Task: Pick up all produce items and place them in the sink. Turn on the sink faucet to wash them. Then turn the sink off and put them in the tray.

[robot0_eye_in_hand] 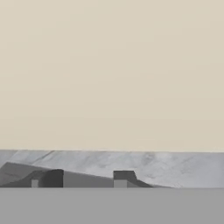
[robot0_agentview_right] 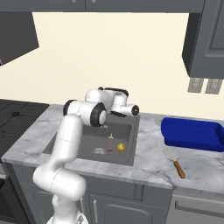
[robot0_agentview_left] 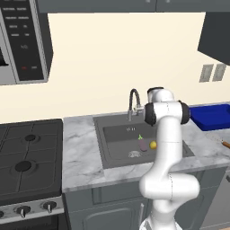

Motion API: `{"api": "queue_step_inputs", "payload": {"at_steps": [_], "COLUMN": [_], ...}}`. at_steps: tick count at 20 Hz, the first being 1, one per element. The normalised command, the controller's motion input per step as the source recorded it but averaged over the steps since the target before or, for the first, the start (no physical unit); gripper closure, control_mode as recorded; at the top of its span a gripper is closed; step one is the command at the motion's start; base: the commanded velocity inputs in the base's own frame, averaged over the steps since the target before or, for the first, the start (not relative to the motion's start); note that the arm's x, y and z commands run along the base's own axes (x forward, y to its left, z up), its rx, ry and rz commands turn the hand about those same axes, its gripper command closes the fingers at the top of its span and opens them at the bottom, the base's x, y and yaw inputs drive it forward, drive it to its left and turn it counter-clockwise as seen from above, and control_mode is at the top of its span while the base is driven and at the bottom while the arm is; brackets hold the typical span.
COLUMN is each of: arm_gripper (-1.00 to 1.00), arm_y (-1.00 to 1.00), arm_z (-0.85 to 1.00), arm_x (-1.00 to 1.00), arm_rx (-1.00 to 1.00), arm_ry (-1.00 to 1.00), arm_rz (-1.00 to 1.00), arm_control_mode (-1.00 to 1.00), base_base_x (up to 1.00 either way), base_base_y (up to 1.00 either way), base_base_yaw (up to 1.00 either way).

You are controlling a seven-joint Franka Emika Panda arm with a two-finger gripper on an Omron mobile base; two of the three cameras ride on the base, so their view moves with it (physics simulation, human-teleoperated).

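Your gripper (robot0_eye_in_hand: 83, 178) is open and empty, held up at the back of the sink (robot0_agentview_right: 127, 154) near the faucet (robot0_agentview_left: 133, 102) and pointing at the wall. Below and in front of it, the eggplant (robot0_agentview_right: 110, 143) and lemon (robot0_agentview_right: 120, 147) lie just beside each other on the basin floor by the drain. Both look light and firm but smooth, likely slippery once wet; take each across its widest middle.
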Motion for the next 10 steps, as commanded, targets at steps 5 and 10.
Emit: {"api": "queue_step_inputs", "payload": {"at_steps": [5, 10], "arm_gripper": [1.00, 1.00], "arm_y": [-0.94, -1.00], "arm_z": [-0.20, -0.22], "arm_x": [0.13, 0.13], "arm_rx": [0.00, 0.00], "arm_ry": [0.09, 0.13], "arm_rz": [-0.09, -0.05], "arm_control_mode": [-1.00, -1.00], "base_base_x": [0.00, 0.00], "base_base_y": [0.00, 0.00], "base_base_yaw": [0.00, 0.00]}}
